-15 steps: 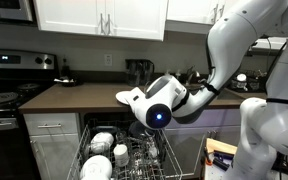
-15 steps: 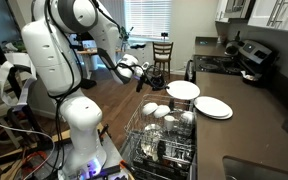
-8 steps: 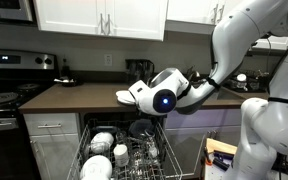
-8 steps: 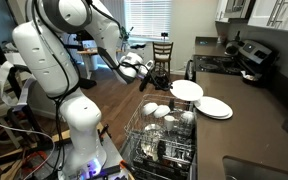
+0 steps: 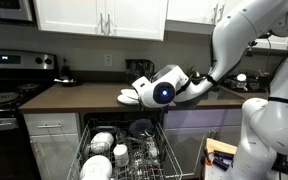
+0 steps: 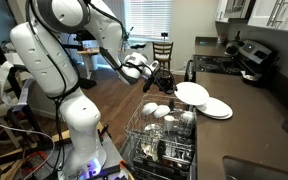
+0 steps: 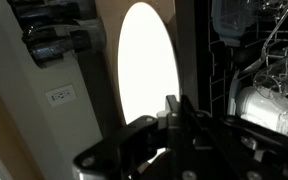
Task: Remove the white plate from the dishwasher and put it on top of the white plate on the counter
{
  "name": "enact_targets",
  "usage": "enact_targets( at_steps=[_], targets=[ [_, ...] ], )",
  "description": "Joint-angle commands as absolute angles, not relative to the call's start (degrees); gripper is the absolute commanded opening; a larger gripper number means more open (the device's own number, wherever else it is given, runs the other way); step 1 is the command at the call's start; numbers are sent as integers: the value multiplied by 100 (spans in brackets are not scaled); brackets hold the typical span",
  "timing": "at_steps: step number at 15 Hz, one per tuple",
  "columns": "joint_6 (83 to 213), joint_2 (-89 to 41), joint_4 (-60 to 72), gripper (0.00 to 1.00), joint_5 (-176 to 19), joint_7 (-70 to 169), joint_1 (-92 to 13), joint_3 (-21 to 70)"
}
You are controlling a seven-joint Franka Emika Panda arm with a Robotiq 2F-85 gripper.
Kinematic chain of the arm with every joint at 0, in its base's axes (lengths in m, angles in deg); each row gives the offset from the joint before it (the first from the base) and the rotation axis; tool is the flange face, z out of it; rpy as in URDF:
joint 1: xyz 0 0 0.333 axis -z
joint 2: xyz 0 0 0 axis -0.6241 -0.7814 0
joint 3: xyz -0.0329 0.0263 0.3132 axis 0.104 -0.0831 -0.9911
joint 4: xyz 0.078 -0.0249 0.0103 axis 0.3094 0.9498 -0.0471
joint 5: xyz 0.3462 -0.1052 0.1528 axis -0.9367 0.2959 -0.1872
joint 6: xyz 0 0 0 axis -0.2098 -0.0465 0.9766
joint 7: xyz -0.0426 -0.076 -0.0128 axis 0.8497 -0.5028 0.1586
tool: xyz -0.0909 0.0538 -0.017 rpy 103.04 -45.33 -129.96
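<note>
Wrist view: our gripper (image 7: pixel 174 110) pinches the dishwasher plate (image 7: pixel 149 70) by its rim. We have swung it nearer the counter plate (image 6: pixel 216 108), right of centre; stacking remains.

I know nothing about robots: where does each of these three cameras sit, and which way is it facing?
Exterior view: stands opposite the counter, facing cabinets and the open dishwasher rack; the arm enters at the frame's right.
Exterior view: looks along the counter toward a window; the robot's base and arm fill the left.
Wrist view: rides the arm, looking past the end effector at the held white plate.
Shared: all three show that plate and rack.
</note>
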State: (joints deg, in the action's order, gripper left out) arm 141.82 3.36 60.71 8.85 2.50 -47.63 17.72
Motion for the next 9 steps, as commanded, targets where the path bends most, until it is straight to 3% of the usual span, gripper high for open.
enact_targets(
  at_steps=[1, 9],
  targets=[
    [14190, 340, 6067, 5, 863, 265, -4701, 1706],
    [14241, 210, 5938, 1, 873, 328, -4671, 1737]
  ],
)
